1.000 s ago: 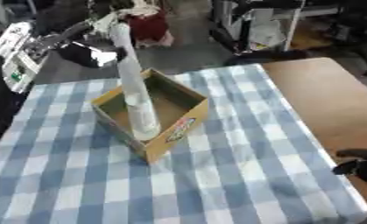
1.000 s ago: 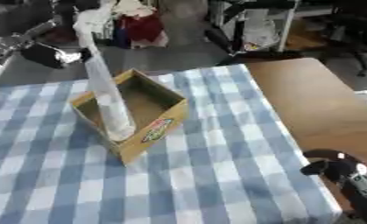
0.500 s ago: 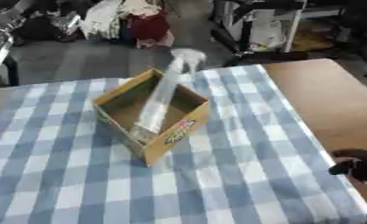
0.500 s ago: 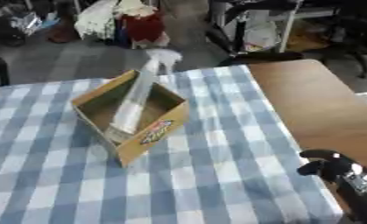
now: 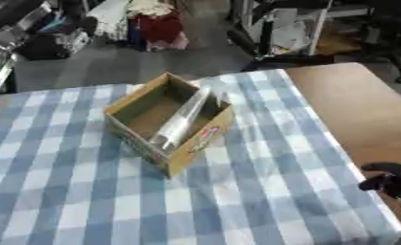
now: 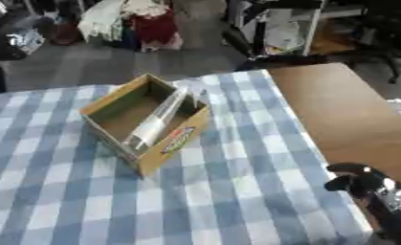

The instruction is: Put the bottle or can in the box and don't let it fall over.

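Right hand [image 6: 367,184] idles low; bottle [image 5: 183,119] leans tipped in box [image 5: 129,139].

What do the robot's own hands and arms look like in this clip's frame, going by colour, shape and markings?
Only the right hand shows, at the lower right corner over the wooden table. It is black and glossy, with rounded knuckle-like segments. The forearm behind it is black too, with a pale silvery patch near the wrist. No cables or readable markings can be made out. The left hand shows in neither view.

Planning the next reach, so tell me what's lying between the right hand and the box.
Only checked tablecloth lies between the right hand and the box; the right eye view shows it. The bottle leans inside the box.
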Tool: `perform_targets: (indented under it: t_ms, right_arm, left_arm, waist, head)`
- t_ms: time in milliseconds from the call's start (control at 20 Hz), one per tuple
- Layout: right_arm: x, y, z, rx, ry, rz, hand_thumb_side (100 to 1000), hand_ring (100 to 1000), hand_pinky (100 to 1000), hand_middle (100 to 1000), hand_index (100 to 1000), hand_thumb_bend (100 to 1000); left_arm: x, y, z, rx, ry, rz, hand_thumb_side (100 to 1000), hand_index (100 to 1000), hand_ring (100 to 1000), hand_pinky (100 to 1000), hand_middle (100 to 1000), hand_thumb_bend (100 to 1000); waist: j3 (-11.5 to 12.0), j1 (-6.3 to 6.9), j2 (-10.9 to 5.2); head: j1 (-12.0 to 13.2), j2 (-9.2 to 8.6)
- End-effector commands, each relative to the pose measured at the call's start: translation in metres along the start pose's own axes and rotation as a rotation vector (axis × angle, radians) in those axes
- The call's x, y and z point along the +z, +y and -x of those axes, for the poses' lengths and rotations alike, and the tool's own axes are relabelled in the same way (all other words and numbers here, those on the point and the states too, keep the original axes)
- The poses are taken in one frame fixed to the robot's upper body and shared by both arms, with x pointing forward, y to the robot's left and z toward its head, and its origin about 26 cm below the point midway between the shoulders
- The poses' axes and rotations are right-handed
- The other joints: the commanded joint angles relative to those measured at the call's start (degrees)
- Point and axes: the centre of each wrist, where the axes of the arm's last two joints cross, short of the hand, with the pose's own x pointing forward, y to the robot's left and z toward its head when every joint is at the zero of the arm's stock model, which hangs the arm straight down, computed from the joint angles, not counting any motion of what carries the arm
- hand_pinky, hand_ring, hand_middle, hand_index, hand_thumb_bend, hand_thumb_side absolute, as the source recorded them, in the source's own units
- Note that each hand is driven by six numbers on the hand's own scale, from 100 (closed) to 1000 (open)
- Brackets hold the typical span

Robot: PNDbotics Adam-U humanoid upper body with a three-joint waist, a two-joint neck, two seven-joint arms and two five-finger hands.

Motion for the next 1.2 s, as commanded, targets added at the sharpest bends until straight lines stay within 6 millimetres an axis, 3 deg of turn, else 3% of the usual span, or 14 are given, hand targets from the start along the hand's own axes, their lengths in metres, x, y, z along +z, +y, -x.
perform_targets:
  t_ms: [50,400,550,850,1200]
  right_arm:
    - [-0.003,-0.006,-0.007,0.026,-0.018,0.008,841,673,729,766,796,100]
    - [-0.001,-0.007,-0.007,0.028,-0.017,0.028,841,673,729,766,796,100]
    - [0.000,-0.007,-0.007,0.025,-0.016,0.033,845,673,729,767,796,100]
    - [0.001,-0.005,-0.005,0.020,-0.017,0.033,841,673,729,767,796,100]
    - [0.001,-0.005,-0.005,0.019,-0.018,0.035,842,672,729,766,796,100]
  left_arm:
    - [0.022,0.019,-0.022,0.125,-0.020,-0.104,825,944,808,842,798,100]
    - [0.099,-0.047,-0.051,0.516,0.163,-0.218,896,921,750,788,740,107]
    - [0.125,-0.089,-0.059,0.671,0.265,-0.244,946,920,740,777,729,150]
    - [0.145,-0.146,-0.065,0.876,0.427,-0.292,997,902,705,753,692,190]
    - [0.142,-0.158,-0.065,0.929,0.497,-0.363,991,889,680,739,662,196]
  waist:
    - [0.44,-0.26,-0.19]
    - [1.99,-0.57,0.16]
    - [2.86,-0.87,0.19]
    - [3.86,-1.40,0.06]
    - [3.96,-1.58,-0.03]
  head:
    - [-0.45,-1.04]
    - [-1.27,-0.95]
    - [-1.23,-0.94]
    - [-1.07,-0.32]
    - [-0.53,-0.18]
